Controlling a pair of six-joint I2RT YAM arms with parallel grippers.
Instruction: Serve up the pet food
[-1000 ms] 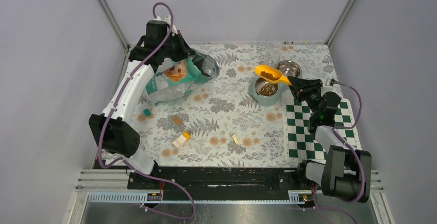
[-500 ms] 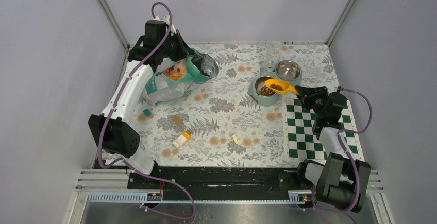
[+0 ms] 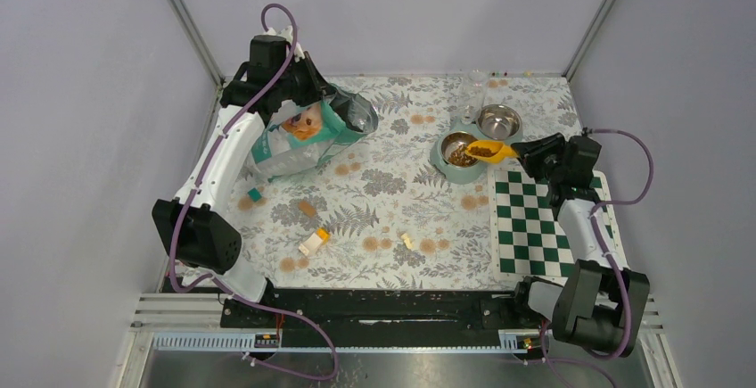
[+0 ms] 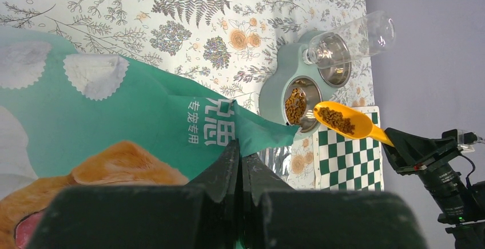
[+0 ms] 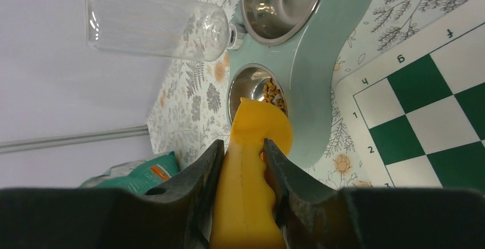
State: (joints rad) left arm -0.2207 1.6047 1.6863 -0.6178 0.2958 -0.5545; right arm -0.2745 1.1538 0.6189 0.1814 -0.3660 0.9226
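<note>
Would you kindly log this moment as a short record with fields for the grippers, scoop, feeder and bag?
left gripper: shut on top edge of the teal bag
right gripper: shut on handle of the yellow scoop
scoop load: kibble, not yet tipped out
scoop position: tip over the feeder's filled bowl
feeder bowls: filled bowl holds kibble; other bowl shows none
</note>
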